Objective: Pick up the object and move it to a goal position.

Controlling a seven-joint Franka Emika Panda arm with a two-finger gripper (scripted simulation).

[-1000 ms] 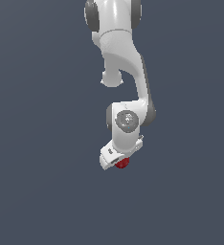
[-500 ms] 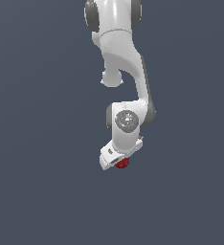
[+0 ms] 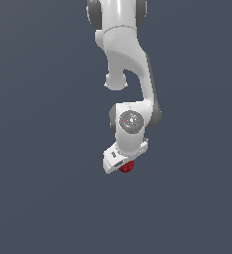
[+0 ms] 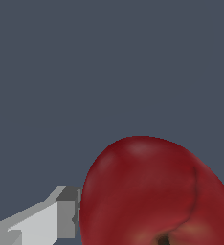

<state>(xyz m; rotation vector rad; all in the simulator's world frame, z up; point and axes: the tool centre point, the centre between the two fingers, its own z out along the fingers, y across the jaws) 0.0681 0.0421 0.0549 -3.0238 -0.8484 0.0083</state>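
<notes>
Seemingly the arm has shifted slightly up: the end effector (image 3: 122, 167) stays clamped on the red object (image 3: 126, 166), starting to lift it, probably not yet at the goal.

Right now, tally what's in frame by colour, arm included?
Dark red: 1, the object, seated at the gripper
White and grey: 1, the arm with its gripper
Total: 2, against plain grey-blue background. No goal marker shows in either view.
</notes>
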